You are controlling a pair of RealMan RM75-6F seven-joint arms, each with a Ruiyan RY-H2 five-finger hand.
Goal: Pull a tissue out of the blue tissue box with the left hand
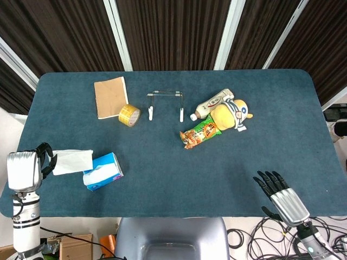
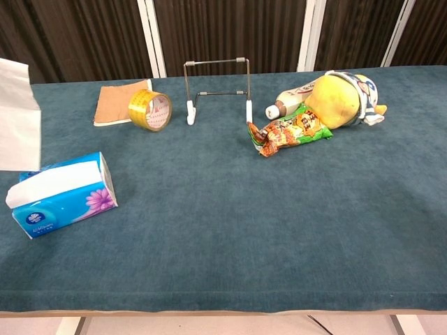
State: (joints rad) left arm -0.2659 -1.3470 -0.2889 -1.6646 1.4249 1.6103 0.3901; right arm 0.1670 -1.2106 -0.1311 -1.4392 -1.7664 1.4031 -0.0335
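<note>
L hand point(image 1: 24, 169) off table's L edge, fingers pinching tissue point(image 1: 71, 161) by one end | tissue hung free beside blue box point(image 1: 103, 171) | looked feather-light, limp, tear-prone; hold edge gently | R hand point(image 1: 283, 196) idle, fingers spread

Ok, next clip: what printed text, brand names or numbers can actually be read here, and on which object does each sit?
None can be read as words.
Blue cardboard tissue box: round logo on its end, lettering too small.
Orange-and-green snack packet: large printed characters, blurred.
White plastic bottle lying beside the yellow plush toy: label print, too small.
Yellow tape roll: small print, too small.
Brown notebook: no text visible.
</note>
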